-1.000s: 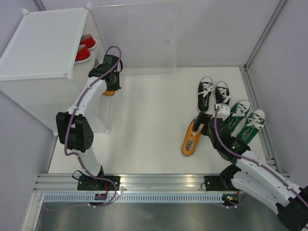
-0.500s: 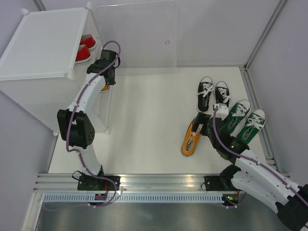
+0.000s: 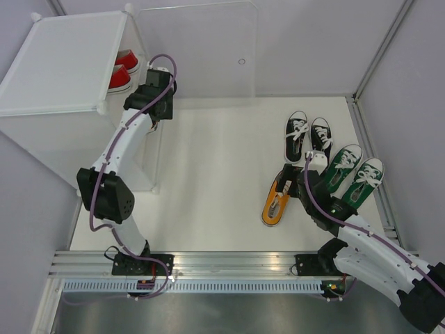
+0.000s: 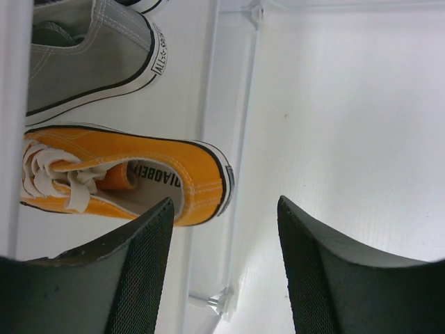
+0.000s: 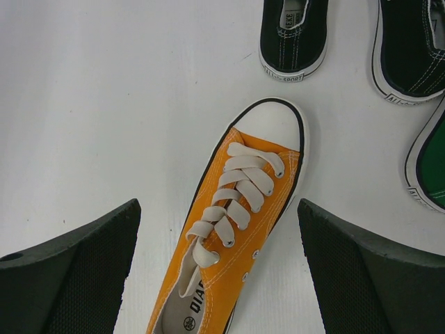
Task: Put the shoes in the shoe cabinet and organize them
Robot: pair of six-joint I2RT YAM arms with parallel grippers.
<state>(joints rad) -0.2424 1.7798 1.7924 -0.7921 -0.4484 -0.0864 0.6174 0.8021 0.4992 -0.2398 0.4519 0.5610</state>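
Observation:
My left gripper (image 3: 150, 111) is at the open side of the translucent white shoe cabinet (image 3: 62, 62). In the left wrist view the left gripper (image 4: 224, 203) is open and empty. Just beyond it an orange shoe (image 4: 125, 177) lies on a shelf beside a grey shoe (image 4: 90, 59). Red shoes (image 3: 124, 69) sit higher in the cabinet. My right gripper (image 3: 292, 182) hangs open above the second orange shoe (image 3: 277, 202) on the table. In the right wrist view the right gripper (image 5: 219, 205) straddles that shoe's (image 5: 236, 229) laces without touching.
A black pair (image 3: 308, 133) and a green pair (image 3: 356, 170) lie on the table at the right, close to my right arm. The cabinet's clear door panel (image 3: 198, 52) with a small hole stands open at the back. Grey walls enclose the table.
My left gripper opened and let go of the orange shoe inside the cabinet, after carrying it further in. The right gripper shifted slightly over the other orange shoe.

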